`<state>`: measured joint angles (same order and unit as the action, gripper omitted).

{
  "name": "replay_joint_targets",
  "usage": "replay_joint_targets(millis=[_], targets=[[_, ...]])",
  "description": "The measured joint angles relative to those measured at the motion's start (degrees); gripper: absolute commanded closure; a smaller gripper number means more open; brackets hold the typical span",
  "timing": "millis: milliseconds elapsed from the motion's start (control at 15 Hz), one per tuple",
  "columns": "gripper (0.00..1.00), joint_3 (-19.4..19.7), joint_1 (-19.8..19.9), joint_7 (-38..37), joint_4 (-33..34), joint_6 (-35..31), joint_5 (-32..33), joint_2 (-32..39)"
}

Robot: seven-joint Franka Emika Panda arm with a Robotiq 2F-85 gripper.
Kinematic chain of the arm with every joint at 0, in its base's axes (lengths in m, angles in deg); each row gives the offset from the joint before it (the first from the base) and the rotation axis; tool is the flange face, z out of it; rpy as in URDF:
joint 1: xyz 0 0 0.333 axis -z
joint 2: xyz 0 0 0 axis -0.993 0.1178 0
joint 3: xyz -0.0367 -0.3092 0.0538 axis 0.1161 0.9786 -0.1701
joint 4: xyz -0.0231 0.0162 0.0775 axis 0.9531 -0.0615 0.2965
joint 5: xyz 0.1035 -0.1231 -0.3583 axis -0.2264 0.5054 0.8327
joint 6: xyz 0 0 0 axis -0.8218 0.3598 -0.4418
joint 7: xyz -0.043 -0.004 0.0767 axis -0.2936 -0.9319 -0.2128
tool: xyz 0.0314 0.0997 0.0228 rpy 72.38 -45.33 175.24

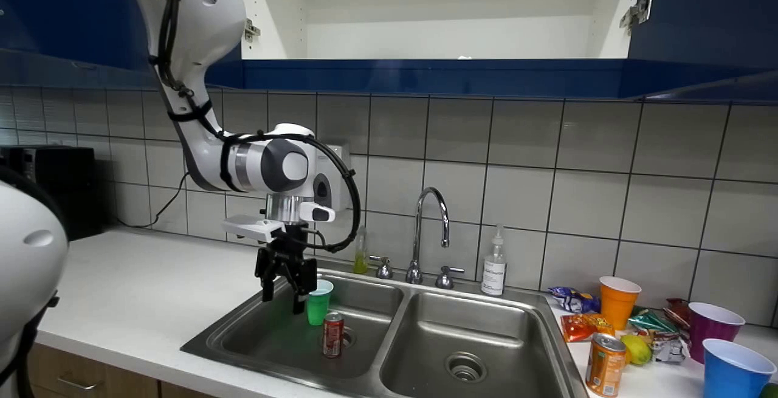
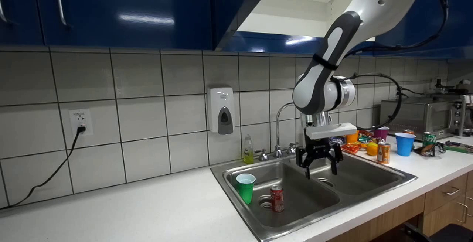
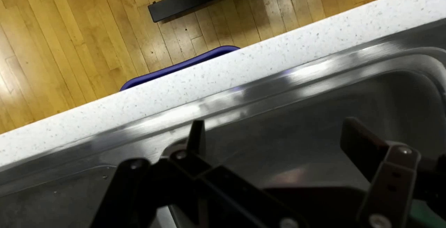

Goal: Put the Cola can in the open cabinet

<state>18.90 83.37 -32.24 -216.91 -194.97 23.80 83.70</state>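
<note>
The Cola can (image 1: 333, 335) (image 2: 277, 198), slim and red, stands upright on the floor of a sink basin, close to the drain, in both exterior views. My gripper (image 1: 282, 301) (image 2: 320, 173) points downward above the sink, higher than the can and apart from it. In the wrist view the jaws of the gripper (image 3: 274, 134) are spread wide with only bare basin between them; the can does not show there. Up on the wall, the open cabinet (image 1: 450, 33) (image 2: 277, 20) shows a white interior above a dark blue lower edge, partly hidden behind the arm.
A green cup (image 1: 319, 304) stands beside the can in the same basin. The faucet (image 1: 419, 234) rises behind the sink's divider. A swung-out cabinet door (image 2: 236, 11) projects from the wall. Cups, snack bags and an orange can (image 1: 605, 364) crowd the counter beyond the sink.
</note>
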Motion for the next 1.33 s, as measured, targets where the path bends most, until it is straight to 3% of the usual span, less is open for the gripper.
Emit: replay_joint_targets(millis=[733,1333], targets=[[0.0,1.1,-0.7,0.0,10.7,-7.2,3.2,14.8],[0.0,2.4,-4.4,-0.4,20.4,-8.8,3.1,27.3]])
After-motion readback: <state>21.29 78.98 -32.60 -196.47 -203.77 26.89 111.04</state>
